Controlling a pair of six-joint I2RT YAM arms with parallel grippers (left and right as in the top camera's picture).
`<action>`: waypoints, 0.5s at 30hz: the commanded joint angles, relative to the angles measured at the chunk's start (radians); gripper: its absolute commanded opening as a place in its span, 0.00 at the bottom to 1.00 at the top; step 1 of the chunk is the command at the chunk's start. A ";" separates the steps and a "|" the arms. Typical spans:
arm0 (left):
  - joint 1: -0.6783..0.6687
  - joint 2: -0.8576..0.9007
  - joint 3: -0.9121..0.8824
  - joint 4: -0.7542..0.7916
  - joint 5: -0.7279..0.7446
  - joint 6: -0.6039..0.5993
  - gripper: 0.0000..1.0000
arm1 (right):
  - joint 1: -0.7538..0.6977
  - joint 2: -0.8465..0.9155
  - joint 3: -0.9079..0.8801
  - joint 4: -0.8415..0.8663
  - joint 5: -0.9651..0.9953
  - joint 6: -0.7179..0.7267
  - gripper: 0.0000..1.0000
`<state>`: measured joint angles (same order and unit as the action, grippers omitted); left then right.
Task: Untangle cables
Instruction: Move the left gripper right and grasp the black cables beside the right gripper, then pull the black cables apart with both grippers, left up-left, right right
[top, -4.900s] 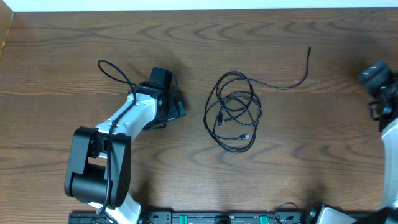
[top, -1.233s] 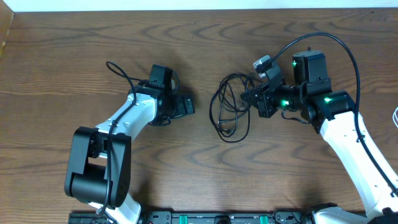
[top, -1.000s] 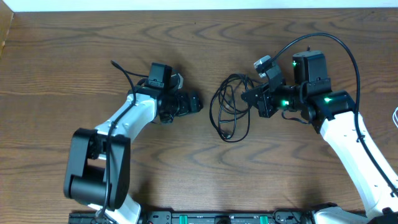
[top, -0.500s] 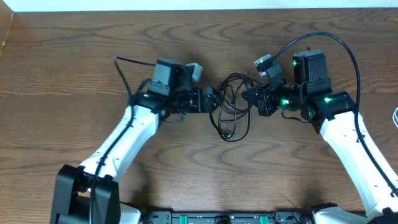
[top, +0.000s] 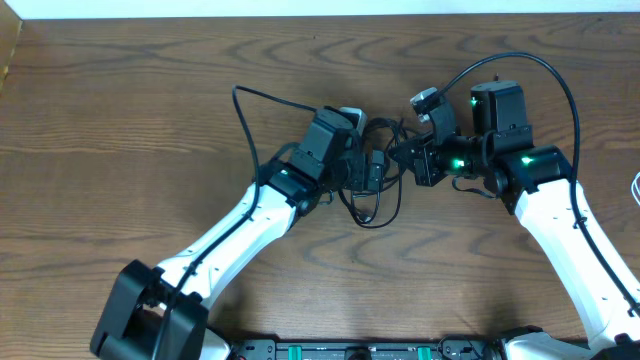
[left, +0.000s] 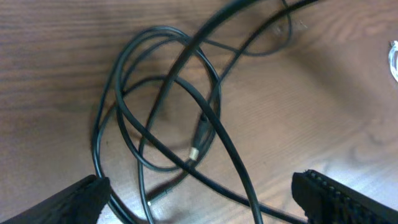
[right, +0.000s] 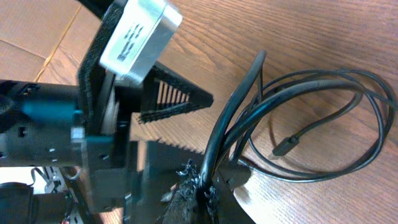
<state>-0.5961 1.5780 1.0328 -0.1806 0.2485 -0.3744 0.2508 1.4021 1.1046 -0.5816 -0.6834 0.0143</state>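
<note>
The black cables (top: 372, 223) lie in a loose tangled coil on the wooden table (top: 450, 290) between the two arms. My right gripper (top: 407, 160) is shut on a bunch of cable strands (right: 214, 158) at the coil's right edge, holding them high above the table. My left gripper (top: 372, 170) hovers open over the coil's left part. In the left wrist view its fingertips (left: 93, 190) stand wide apart, with crossing loops (left: 205, 118) and a small plug (left: 198, 144) between them, touching nothing. Another plug (right: 285, 147) lies inside the loop.
The left arm's own thick black wire (top: 262, 105) arcs above its wrist. The left gripper's camera housing (right: 134, 34) and ridged finger (right: 177, 99) fill the right wrist view, close to the held strands. A thin white cord (top: 636, 185) shows at the table's right edge.
My left arm has swung right from the table's left part and now holds its open gripper over the coil. The right gripper has stayed shut on the cables, unmoved over the last second.
</note>
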 joint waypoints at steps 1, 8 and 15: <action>-0.006 0.053 0.016 0.035 -0.105 -0.024 0.80 | -0.004 -0.005 0.014 -0.005 -0.015 0.008 0.01; -0.005 0.158 0.016 0.075 -0.105 -0.024 0.40 | -0.004 -0.005 0.014 -0.006 -0.014 0.007 0.01; 0.039 0.138 0.017 0.068 -0.111 -0.023 0.07 | -0.004 -0.005 0.014 -0.040 0.152 0.022 0.01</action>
<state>-0.5968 1.7466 1.0328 -0.1043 0.1650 -0.3962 0.2508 1.4021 1.1046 -0.6003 -0.6621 0.0151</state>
